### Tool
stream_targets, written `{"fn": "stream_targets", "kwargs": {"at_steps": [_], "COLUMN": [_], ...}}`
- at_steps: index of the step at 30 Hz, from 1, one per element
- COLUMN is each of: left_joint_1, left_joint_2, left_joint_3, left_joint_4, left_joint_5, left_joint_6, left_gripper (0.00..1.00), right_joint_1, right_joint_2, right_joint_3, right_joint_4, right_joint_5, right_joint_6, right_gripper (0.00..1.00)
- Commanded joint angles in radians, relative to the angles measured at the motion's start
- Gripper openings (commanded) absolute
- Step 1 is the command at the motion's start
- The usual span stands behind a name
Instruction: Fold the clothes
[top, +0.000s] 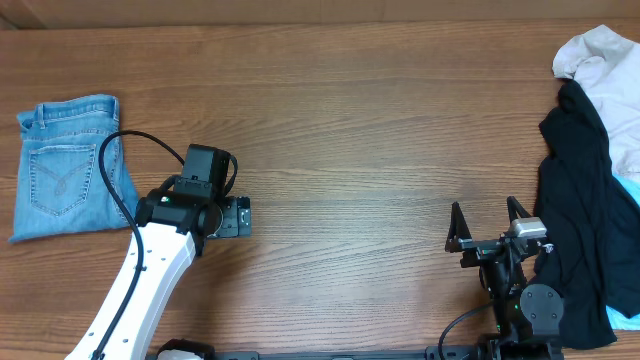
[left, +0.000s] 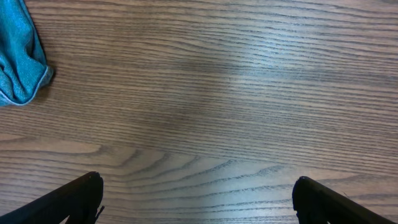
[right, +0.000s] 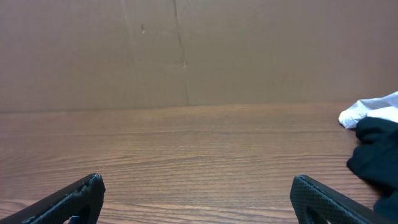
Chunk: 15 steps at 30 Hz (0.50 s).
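The jeans (top: 68, 165) lie folded into a compact, flat bundle at the 9 o'clock end of the bench (top: 350, 120), close to its left edge; the waistband runs along the bundle's 12 o'clock side and a stitched back pocket (top: 55, 178) faces up, so the slightly longer axis runs from 12 to 6 o'clock in the overhead view, with the bottom fold slanting a little; the left gripper (top: 236, 216) hovers well apart from them, with the bundle at about its 10 o'clock; its fingers (left: 68, 199) stand spread as wide as they go with only bare wood between them, and the wrist view catches just a rounded corner of the denim at its upper left; the left arm's black cable (top: 108, 175) loops across the bundle's 3 o'clock side, and whether it touches the cloth cannot be told; the right gripper (top: 484, 212) hovers high at 5 o'clock over the bench, likewise fully spread and holding nothing, just beside the black garment (top: 575, 230) at its 3 o'clock; the off-white cloth (top: 605, 70) is heaped at the 2 o'clock corner, touching the black garment; between the two grippers and up to the brown wall (right: 186, 50) along the 12 o'clock edge, the wood is open.
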<state>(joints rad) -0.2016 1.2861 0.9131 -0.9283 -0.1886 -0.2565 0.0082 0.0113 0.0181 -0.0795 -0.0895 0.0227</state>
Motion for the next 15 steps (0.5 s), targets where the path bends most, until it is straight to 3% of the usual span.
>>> {"fn": "stream_targets", "kwargs": {"at_steps": [1,10,15], "left_joint_1": [-0.002,0.003,0.067], "left_joint_2": [0.005,-0.142,-0.304], "left_joint_3": [-0.006,-0.022,-0.079], "left_joint_4": [-0.002,0.032,0.146], "left_joint_5": [-0.013,-0.041,0.076], "left_joint_6": [-0.01,-0.01,0.069], "left_gripper": [1.0,1.0,1.0], "right_joint_1": [0.006,0.006,0.006], "right_joint_2": [-0.008,-0.008,-0.008], "right_joint_3": [-0.01,-0.01,-0.01], "right_joint_4": [0.003,0.003,0.003], "right_joint_5": [0.01,0.01,0.01], "right_joint_6": [0.0,0.0,0.0], "right_gripper": [1.0,1.0,1.0]}}
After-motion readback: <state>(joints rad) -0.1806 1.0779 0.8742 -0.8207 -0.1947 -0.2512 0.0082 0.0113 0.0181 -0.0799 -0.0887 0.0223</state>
